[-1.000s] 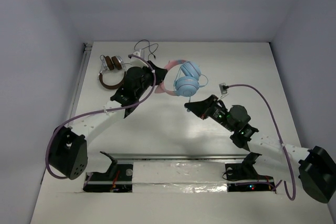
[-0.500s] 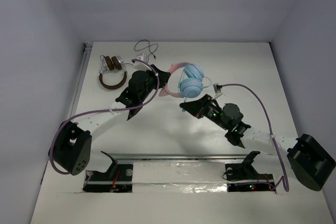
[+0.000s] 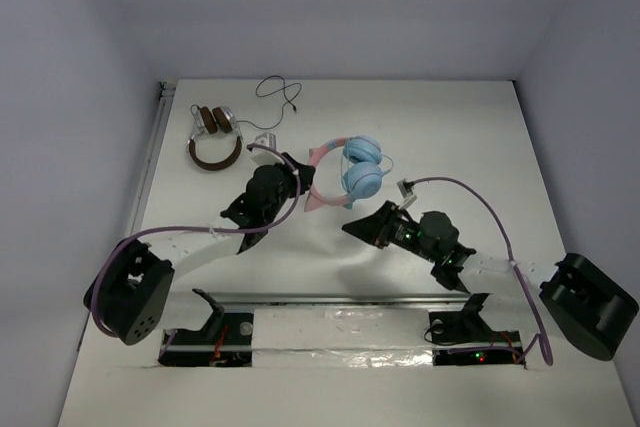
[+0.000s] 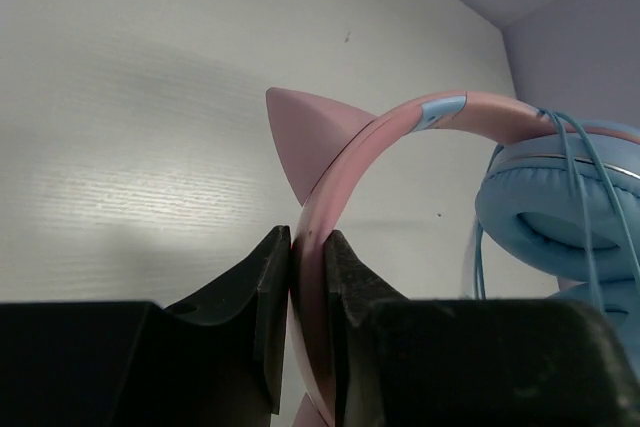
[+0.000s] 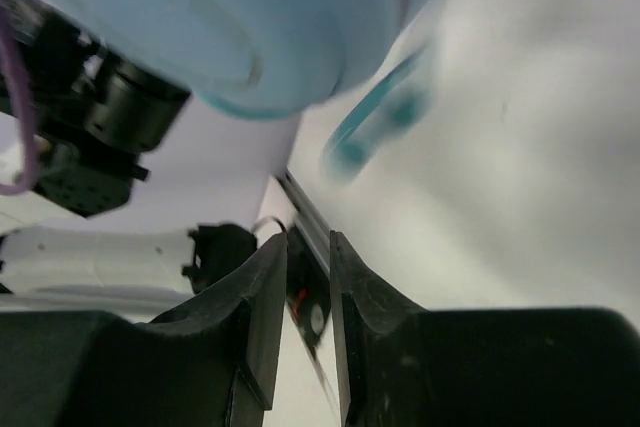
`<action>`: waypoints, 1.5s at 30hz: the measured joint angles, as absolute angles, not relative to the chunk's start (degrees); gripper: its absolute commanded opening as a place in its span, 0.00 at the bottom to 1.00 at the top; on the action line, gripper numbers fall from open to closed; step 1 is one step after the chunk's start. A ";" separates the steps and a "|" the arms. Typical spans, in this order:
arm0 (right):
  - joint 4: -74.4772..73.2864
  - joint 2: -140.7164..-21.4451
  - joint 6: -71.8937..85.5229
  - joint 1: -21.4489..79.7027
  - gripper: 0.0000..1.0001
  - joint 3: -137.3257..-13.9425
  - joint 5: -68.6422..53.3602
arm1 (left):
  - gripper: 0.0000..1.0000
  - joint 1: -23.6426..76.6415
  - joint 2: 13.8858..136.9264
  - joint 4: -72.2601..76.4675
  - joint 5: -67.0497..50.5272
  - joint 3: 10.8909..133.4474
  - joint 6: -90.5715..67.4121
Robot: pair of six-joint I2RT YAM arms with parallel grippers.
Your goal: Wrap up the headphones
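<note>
**Fig. Wrapping of the headphones: cable-winding step, judged part done.**

The left gripper (image 4: 306,247) is shown clamped on the pink headband (image 4: 400,125) of the headphones (image 3: 355,169). The band is pinched edgewise between the two pads. One cat ear (image 4: 303,137) rises directly above the fingertips. Up and to the right of this pincer, a light-blue ear cup (image 4: 555,212) is seen. Several strands of the thin light-blue cable (image 4: 572,172) are drawn across it from the band, so some turns appear to have been laid. The headphones appear to be held up off the table (image 3: 450,127), though no gap beneath them can be confirmed.

The right gripper (image 5: 308,247) is shown with its jaws narrowly parted and nothing between them. An ear cup lies ahead of and above its fingertips. A blurred loop of cable hangs just beyond the tips, to their right, and is not seen to be touched.

The brown headphones (image 3: 212,137) lie well apart from the left pincer, on its far left side, and are not concerned.

Next move, as judged: the right pincer is to be drawn back from the headphones. For this the jaws are to be widened and moved away from the hanging strand. The headphones are then to be lowered to the table and the band let go by the left.
</note>
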State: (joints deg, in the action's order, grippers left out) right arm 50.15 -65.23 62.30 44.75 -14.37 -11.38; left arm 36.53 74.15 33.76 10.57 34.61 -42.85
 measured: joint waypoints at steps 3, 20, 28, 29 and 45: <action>47.37 -65.93 62.15 45.36 0.30 -12.51 -11.84 | 0.00 37.63 74.17 33.76 12.99 32.60 -43.33; 25.82 -42.68 58.54 45.47 0.47 -5.63 -4.16 | 0.00 39.92 83.66 35.62 17.06 30.79 -40.01; -0.03 -15.97 49.95 45.47 0.46 -17.72 7.40 | 0.00 48.14 73.54 29.56 23.53 33.41 -33.12; -1.72 -14.48 49.06 45.47 0.46 -19.55 8.67 | 0.00 49.56 72.16 28.69 24.43 34.24 -32.23; -11.44 -18.70 38.50 45.47 0.46 -32.23 18.11 | 0.00 62.52 68.49 16.64 34.48 40.32 -27.97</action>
State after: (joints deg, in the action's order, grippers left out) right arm -11.44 -18.70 38.50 45.47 -32.23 18.11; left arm 62.52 68.49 16.64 34.48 40.32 -27.97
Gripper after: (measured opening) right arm 0.462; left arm 0.134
